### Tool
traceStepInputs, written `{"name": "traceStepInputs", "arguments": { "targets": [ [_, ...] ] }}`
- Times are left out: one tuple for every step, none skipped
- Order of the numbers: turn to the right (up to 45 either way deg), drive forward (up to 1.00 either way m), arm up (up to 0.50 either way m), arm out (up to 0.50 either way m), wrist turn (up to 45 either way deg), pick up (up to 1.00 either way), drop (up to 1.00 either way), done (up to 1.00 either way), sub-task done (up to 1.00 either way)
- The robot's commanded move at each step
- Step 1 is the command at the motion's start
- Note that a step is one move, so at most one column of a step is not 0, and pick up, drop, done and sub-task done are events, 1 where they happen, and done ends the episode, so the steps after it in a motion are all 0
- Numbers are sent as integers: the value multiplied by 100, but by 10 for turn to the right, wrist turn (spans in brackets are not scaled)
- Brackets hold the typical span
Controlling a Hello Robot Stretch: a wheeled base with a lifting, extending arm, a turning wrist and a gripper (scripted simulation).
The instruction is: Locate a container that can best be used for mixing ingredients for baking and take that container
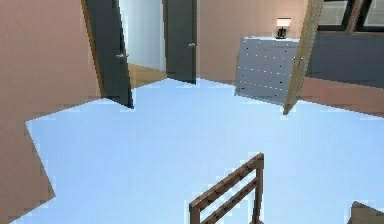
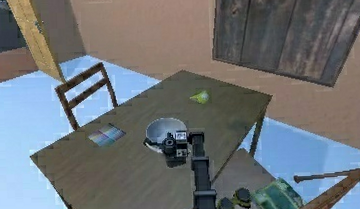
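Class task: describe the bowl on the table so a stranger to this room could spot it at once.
Start at the wooden table beside the chair. Near its middle, by the gripper, stands a grey bowl. It alone is round and hollow; the card left of it is flat, the green thing beyond it small.

table (image 2: 95, 173): bowl (image 2: 159, 127) near the middle, flat sheet (image 2: 107, 135) to its left, small lump (image 2: 199, 96) farther back
chair (image 2: 85, 91): at the table's far left side
gripper (image 2: 170, 146): at the bowl's near edge
dresser (image 1: 265, 68): against the far wall, lamp (image 1: 283, 30) on top
doors (image 1: 182, 40): left of the dresser
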Motion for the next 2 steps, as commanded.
{"name": "traceStepInputs", "arguments": {
  "targets": [
    [0, 0, 10, 0, 0, 0, 0, 0, 0],
    [0, 0, 0, 0, 0, 0, 0, 100, 0]
  ]
}}
